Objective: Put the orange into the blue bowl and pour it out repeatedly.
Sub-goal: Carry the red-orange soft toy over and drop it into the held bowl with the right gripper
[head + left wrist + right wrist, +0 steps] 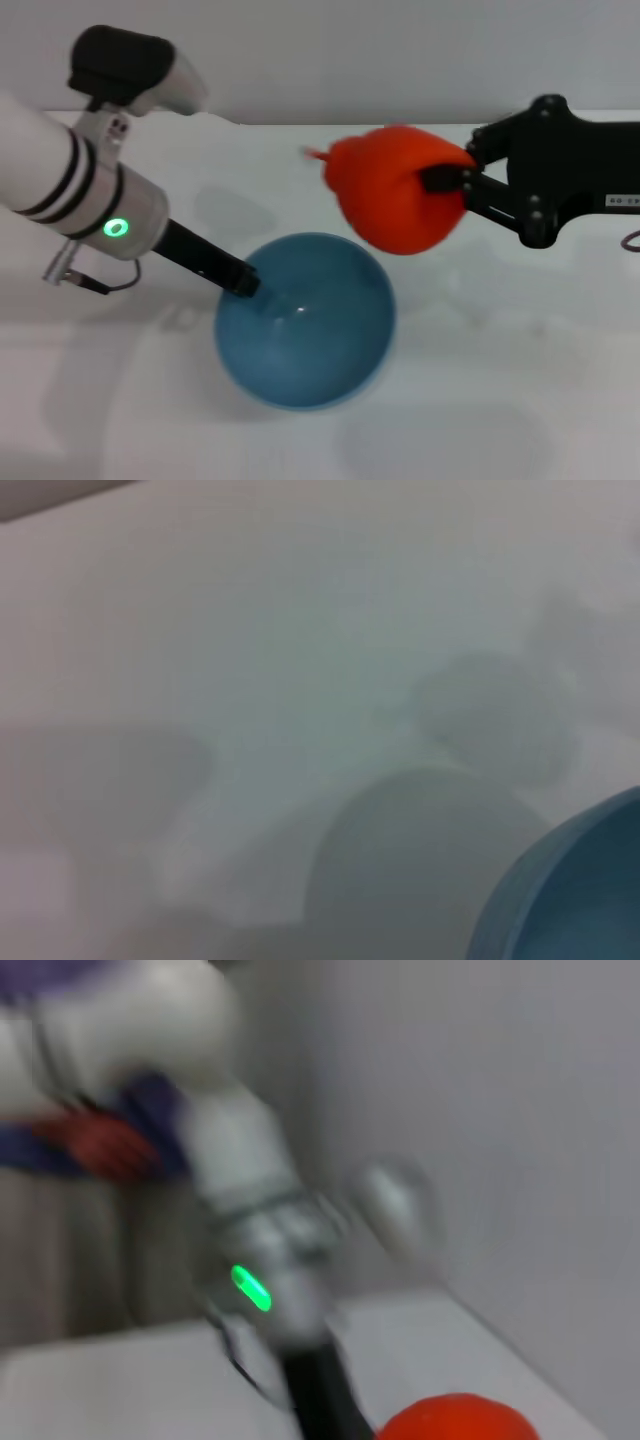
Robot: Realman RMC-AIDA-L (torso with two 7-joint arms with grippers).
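Orange (pixel 395 190) is clamped in the right gripper (pixel 440 180), above the blue bowl (pixel 305 320)'s far rim. Left gripper (pixel 245 283) pinches the bowl's rim. Next: centre, then release.

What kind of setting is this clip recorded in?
Likely a lab test bench: a bare white table against a plain wall, with only the blue bowl, held by the left gripper, and the orange in the right gripper.

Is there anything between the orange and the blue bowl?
No. In the head view the orange, held by the right gripper, hangs just above the blue bowl rim, nothing between. The left gripper is on the bowl's other side.
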